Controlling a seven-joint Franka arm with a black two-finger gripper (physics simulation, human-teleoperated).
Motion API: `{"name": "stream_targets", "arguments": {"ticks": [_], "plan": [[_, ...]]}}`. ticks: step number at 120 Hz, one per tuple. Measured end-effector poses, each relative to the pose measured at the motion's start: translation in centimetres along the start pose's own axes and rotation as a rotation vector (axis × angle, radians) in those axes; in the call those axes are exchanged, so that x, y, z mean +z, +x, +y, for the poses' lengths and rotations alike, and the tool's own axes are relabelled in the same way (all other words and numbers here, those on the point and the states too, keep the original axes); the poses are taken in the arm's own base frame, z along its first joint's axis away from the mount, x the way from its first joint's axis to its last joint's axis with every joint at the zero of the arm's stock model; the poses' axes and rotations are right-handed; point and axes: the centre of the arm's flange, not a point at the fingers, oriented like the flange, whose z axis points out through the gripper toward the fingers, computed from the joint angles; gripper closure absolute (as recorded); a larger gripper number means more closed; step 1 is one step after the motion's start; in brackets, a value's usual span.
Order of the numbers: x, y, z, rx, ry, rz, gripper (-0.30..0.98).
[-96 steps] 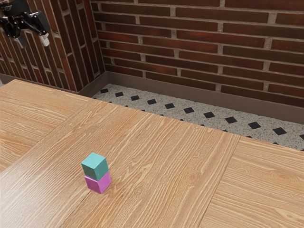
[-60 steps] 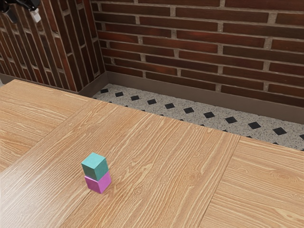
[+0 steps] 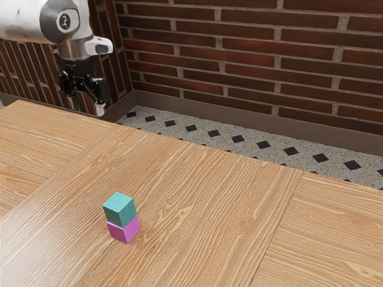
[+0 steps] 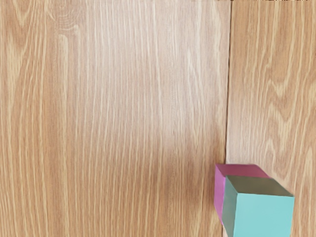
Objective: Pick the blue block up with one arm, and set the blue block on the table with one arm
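Claw (image 3: pixel 87 108) lower now, open, blue block (image 3: pixel 119 210) unmoved

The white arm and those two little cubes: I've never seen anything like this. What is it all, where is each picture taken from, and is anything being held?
It's a simulated robot arm, ending in a black hand with two fingers. The exterior view is taken from the arm's side, with the arm coming in at upper left. The wrist view comes from a camera on the hand, looking at the wooden table. A pink block stands there with a blue-green block on top, presumably the "blue block" to be picked up. Nothing is held: the fingers are apart, nothing between them, well away from the blocks.
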Motion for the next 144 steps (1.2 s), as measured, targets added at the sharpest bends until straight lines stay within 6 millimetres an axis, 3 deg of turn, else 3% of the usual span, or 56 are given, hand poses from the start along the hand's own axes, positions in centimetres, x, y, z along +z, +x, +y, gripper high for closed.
{"name": "stream_targets", "arguments": {"ticks": [13,24,37,55,69,88,114,144], "plan": [[2.8,1.8,2.1,0.053,0.016,0.018,0.02],[4.7,3.6,2.6,0.066,0.034,0.04,0.02],[8.8,4.8,3.3,0.083,0.034,0.039,0.02],[14.3,3.1,4.6,0.107,0.012,0.051,0.02],[16.5,1.6,5.3,0.12,0.004,0.084,0.02],[18.4,1.3,8.2,0.165,0.005,0.126,0.02],[21.2,-1.6,10.4,0.19,-0.009,0.146,0.02],[21.0,-3.5,11.3,0.188,-0.021,0.194,0.02]]}}
